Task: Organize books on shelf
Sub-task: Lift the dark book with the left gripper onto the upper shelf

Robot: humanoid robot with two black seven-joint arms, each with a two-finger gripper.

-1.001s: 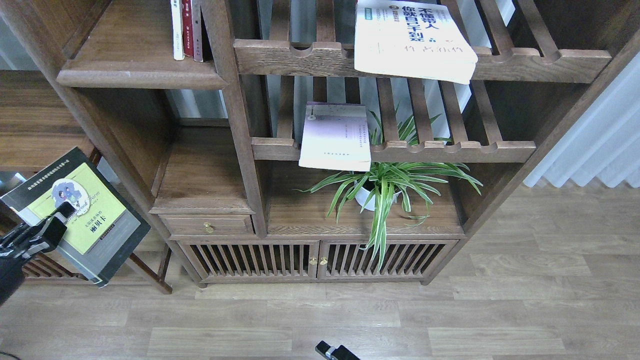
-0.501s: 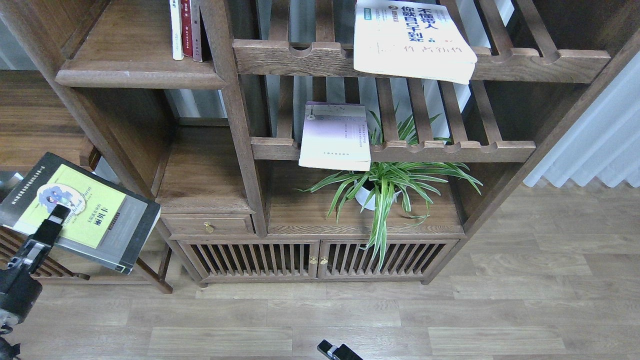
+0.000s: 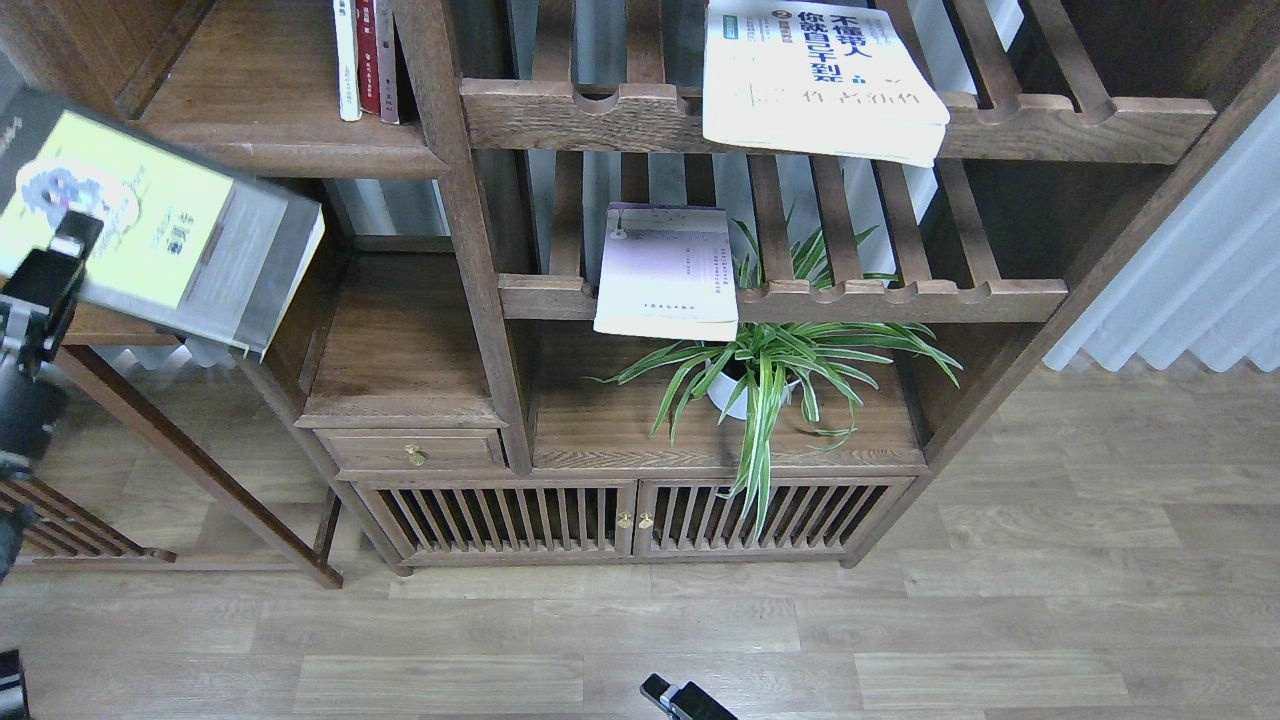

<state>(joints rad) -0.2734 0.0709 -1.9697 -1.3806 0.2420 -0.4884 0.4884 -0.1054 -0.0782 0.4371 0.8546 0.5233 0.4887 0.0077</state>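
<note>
The left gripper (image 3: 62, 245) grips the yellow-green book (image 3: 160, 225) (blurred) in mid-air, just before the shelf (image 3: 290, 150) holding upright spines (image 3: 365, 60).

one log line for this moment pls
left pincer: shut on yellow-green book, held near solid shelf | right pincer: low, state unclear | white book, lavender book: on slatted racks

I see a spider plant (image 3: 770, 370) in a white pot (image 3: 728, 395) on the bookcase's lower board, its leaves hanging over the front edge and across the slatted doors (image 3: 630, 520). Two brass knobs (image 3: 632, 521) sit where those doors meet. Left of them there's a small drawer (image 3: 415, 450) with its own brass knob (image 3: 414, 457). Up top, thin spines (image 3: 364, 58) stand upright, white, red, dark. Pale curtain (image 3: 1180, 290) at right, wood-plank floor (image 3: 900, 620) below.
</note>
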